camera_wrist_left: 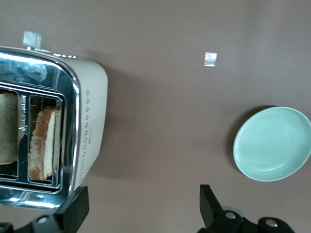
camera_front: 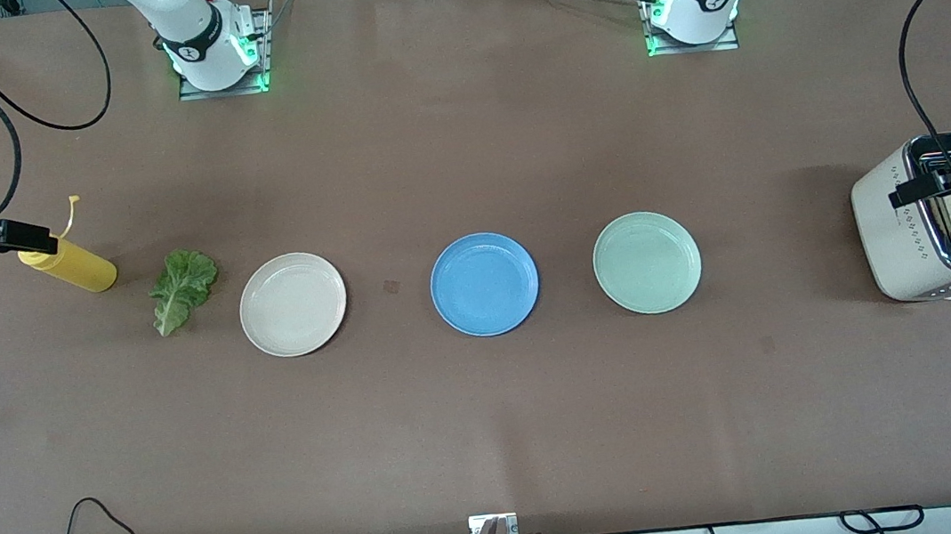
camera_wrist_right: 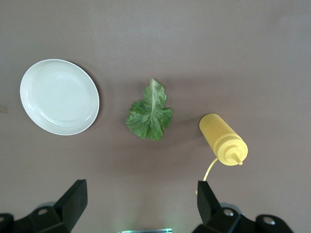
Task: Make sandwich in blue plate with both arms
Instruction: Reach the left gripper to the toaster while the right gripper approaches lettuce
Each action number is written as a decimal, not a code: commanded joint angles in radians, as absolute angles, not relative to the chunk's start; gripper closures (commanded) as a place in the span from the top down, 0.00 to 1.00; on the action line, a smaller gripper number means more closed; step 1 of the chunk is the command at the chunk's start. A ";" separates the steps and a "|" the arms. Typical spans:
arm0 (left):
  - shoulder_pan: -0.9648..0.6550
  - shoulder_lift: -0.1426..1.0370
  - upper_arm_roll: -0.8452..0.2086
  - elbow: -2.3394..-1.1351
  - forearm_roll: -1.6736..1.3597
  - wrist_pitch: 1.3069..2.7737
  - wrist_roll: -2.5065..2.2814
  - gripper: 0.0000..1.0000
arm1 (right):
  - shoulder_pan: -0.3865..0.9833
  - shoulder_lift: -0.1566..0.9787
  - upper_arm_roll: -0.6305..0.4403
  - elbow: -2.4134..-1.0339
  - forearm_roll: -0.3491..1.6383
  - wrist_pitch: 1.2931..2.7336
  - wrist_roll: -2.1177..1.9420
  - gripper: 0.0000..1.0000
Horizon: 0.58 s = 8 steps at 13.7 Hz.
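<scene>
The blue plate [camera_front: 484, 284] sits bare at the middle of my table [camera_front: 492, 408], in a row with a cream plate [camera_front: 293, 304] toward the right arm's end and a mint-green plate [camera_front: 646, 262] toward the left arm's end. No sandwich is built: the lettuce leaf [camera_front: 182, 288] lies flat on the table just beside the cream plate, and past it, farther toward the right arm's end, a yellow squeeze bottle [camera_front: 71, 265] lies on its side. The two bread slices [camera_wrist_left: 44, 143] stand upright in the slots of the cream toaster [camera_front: 927, 226] at the left arm's end of the table. My left gripper [camera_wrist_left: 143, 206] hangs over the edge of the toaster, its fingers spread wide and holding nothing. My right gripper [camera_wrist_right: 141, 204] hangs over the table near the bottle, likewise spread wide and empty, with the leaf and the cream plate in its wrist view.
</scene>
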<state>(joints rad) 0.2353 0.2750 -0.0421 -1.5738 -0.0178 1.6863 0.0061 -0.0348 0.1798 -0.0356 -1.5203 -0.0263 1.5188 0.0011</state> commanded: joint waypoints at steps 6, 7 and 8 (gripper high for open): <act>0.284 0.393 -0.044 -1.476 0.096 1.674 0.143 1.00 | -0.037 0.181 -0.029 -1.508 -0.026 1.503 0.011 1.00; 0.290 0.399 -0.044 -1.474 0.104 1.675 0.147 1.00 | -0.037 0.183 -0.029 -1.508 -0.026 1.503 0.011 1.00; 0.299 0.406 -0.044 -1.474 0.106 1.675 0.147 1.00 | -0.037 0.192 -0.029 -1.508 -0.028 1.503 0.011 1.00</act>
